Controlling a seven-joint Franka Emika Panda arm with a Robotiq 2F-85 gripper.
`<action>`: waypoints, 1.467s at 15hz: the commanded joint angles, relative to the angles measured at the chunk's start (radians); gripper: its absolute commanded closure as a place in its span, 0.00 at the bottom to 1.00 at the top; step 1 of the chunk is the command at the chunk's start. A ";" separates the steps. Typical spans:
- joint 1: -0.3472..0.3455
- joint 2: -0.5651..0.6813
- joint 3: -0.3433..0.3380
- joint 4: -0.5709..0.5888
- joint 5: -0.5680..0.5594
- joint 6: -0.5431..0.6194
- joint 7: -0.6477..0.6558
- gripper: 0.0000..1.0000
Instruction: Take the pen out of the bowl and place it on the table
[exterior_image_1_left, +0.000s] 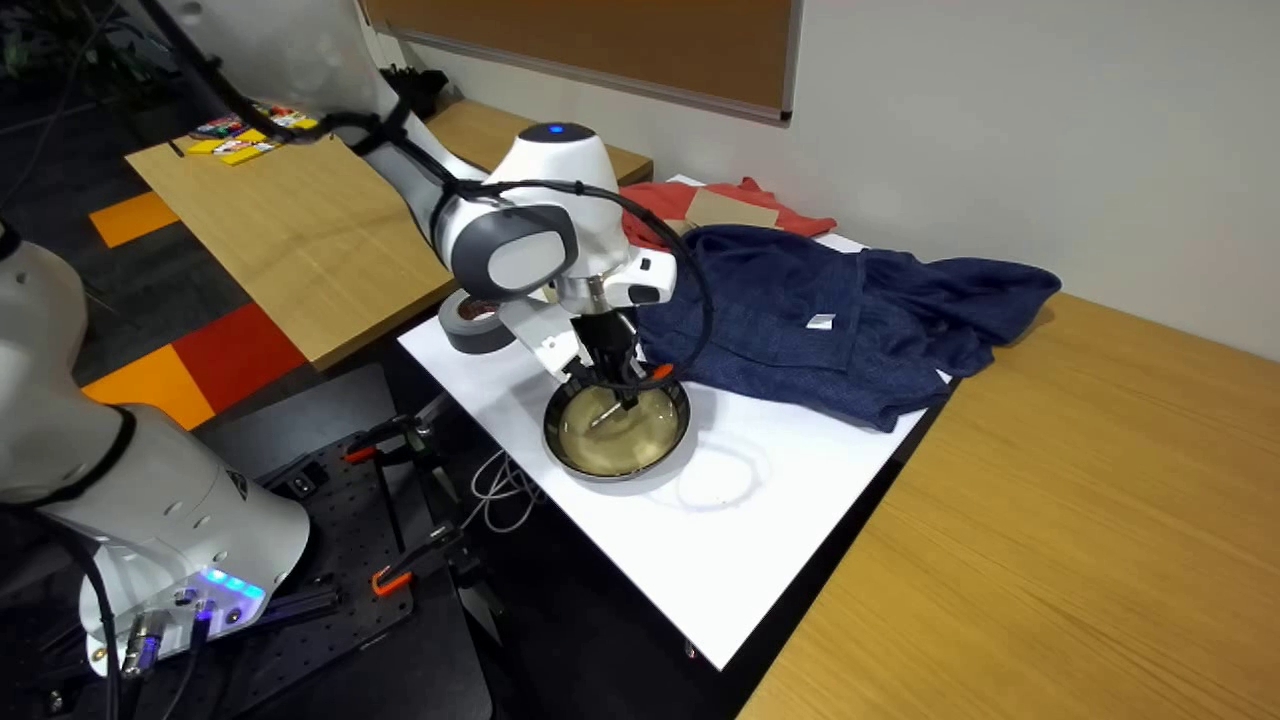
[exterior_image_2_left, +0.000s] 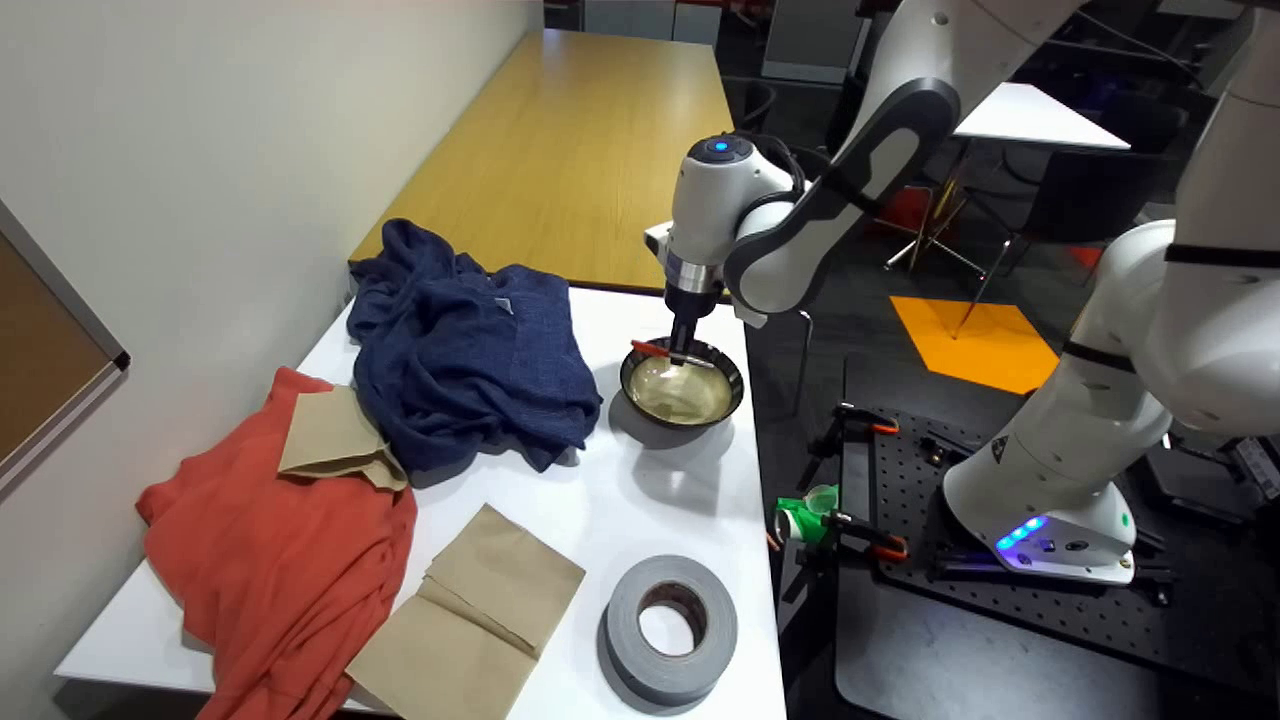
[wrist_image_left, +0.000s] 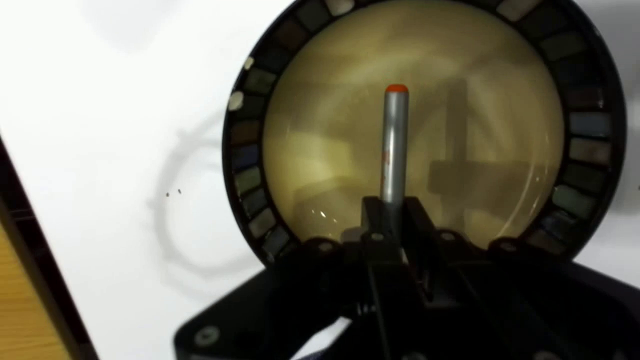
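Wrist view: the gripper (wrist_image_left: 392, 212) pinches the pen (wrist_image_left: 395, 132) between its fingertips; the pen's silver barrel, ending in orange-red, carries a red marking too blurred to read. Below the gripper stands the bowl (wrist_image_left: 325, 135), tan-yellow inside, its upper wall banded with coloured, tile-like patches; the silver part of the pen appears within its outline. The white table (wrist_image_left: 125, 100) bears the bowl.

In an exterior view, the pen crosses the fingertips at the bowl, its other, orange-red end towards the navy garment (exterior_image_1_left: 770, 300) beside the gripper; whether pen and bowl touch cannot be told. A white label (exterior_image_1_left: 820, 321) on the garment is too small to read. Apart from the gripper lies a grey tape roll (exterior_image_1_left: 478, 338), the marks inside its core likewise illegible.

In an exterior view, folded brown paper (exterior_image_2_left: 490, 590) and a red garment (exterior_image_2_left: 290, 540) lie farther from the gripper than the navy garment; a further brown paper piece (exterior_image_2_left: 335, 430) rests on the red garment.
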 joint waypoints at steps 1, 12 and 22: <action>0.043 -0.170 -0.004 -0.094 -0.056 -0.025 0.063 0.97; 0.148 -0.174 0.186 -0.110 -0.019 -0.019 0.020 0.97; 0.190 0.004 0.237 -0.039 -0.061 0.114 -0.122 0.97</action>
